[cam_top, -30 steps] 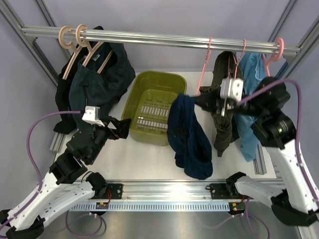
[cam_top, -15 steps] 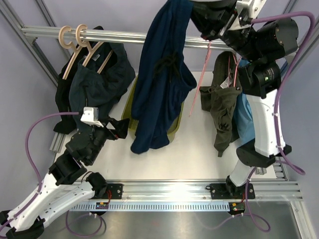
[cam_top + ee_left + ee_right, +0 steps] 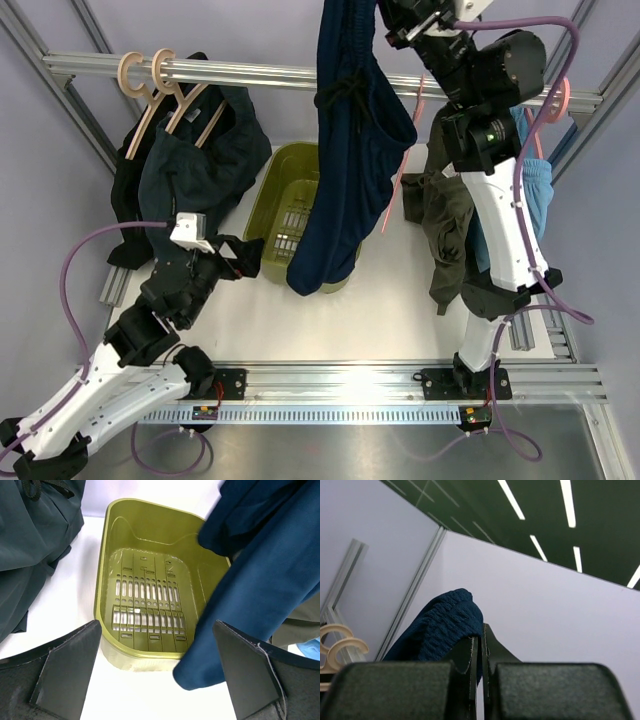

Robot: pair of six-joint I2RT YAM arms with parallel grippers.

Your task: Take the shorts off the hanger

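1. Right gripper, raised above the rail, is clamped tight on the top edge of the shorts.
2. Shorts hang from the right gripper, their lower end over the green basket.
3. Hanger dangles from the rail just right of them.
4. Left gripper, spread wide and holding nothing, sits near the basket.

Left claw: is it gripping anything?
No, the left claw is wide open, its fingers far apart with nothing pinched between them; the green basket lies beyond.
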